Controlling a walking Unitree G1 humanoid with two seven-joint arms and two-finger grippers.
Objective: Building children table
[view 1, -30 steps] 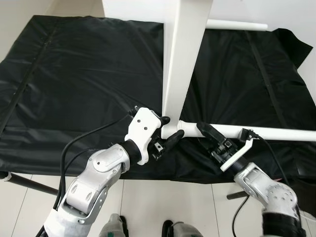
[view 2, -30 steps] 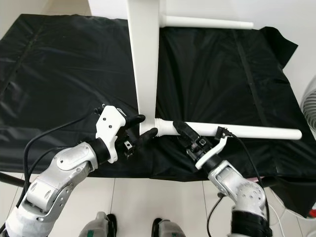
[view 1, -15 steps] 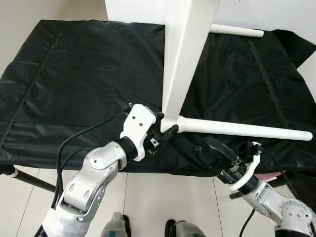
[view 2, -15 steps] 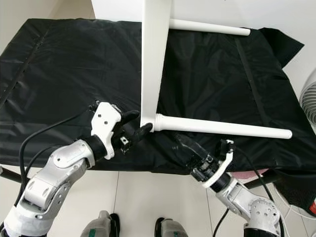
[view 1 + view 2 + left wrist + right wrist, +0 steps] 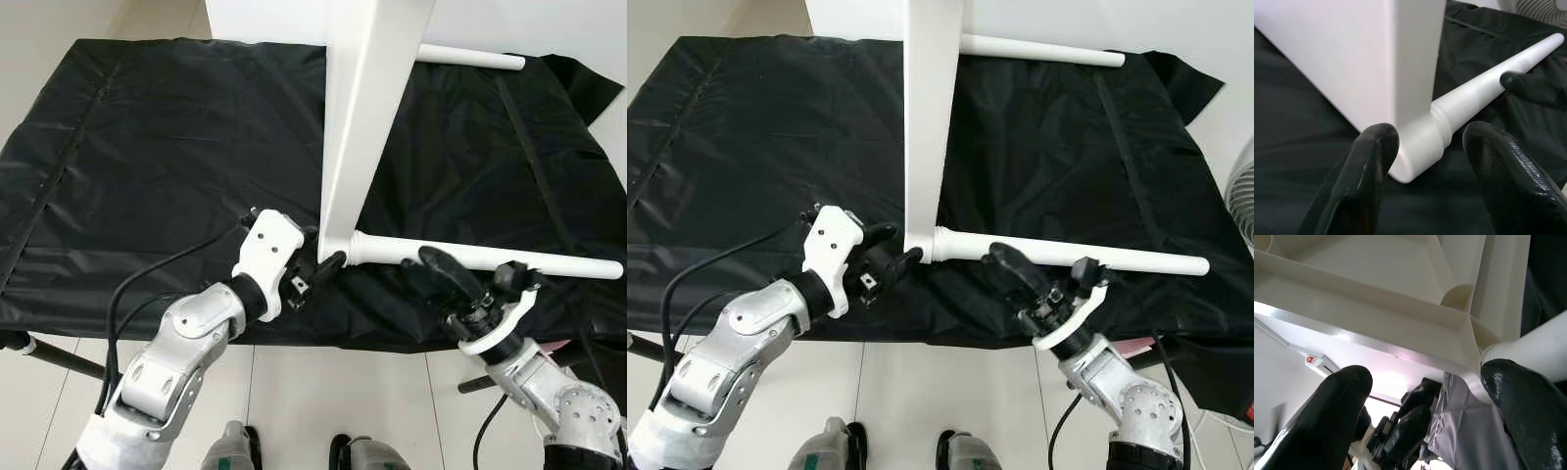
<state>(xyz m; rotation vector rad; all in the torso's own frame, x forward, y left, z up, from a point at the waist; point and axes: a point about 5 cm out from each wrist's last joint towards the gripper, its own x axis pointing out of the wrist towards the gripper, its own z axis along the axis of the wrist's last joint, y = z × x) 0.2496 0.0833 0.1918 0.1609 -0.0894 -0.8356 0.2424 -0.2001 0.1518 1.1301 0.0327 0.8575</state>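
A white tabletop point(image 5: 367, 108) stands on its edge on the black cloth point(image 5: 157, 166). Its near leg point(image 5: 490, 257) lies level and points right from the lower corner point(image 5: 338, 245); a far leg point(image 5: 470, 57) sticks out behind. My left gripper point(image 5: 315, 257) is open, its two fingers straddling that corner where the leg joins, seen close in the left wrist view point(image 5: 1427, 142). My right gripper point(image 5: 475, 277) is open just in front of and under the near leg, one finger point(image 5: 439, 264) beside it. The right wrist view looks up at the tabletop's ribbed underside point(image 5: 1381, 293).
The cloth covers a low platform whose front edge point(image 5: 196, 328) runs just before my arms. White tiled floor point(image 5: 294, 392) lies below, with a dark rod point(image 5: 49, 357) at the left. A fan point(image 5: 1244, 186) stands off the right side.
My right gripper left the near leg, drew back toward the cloth's edge, then rose again to just under the leg. The left gripper stayed at the corner.
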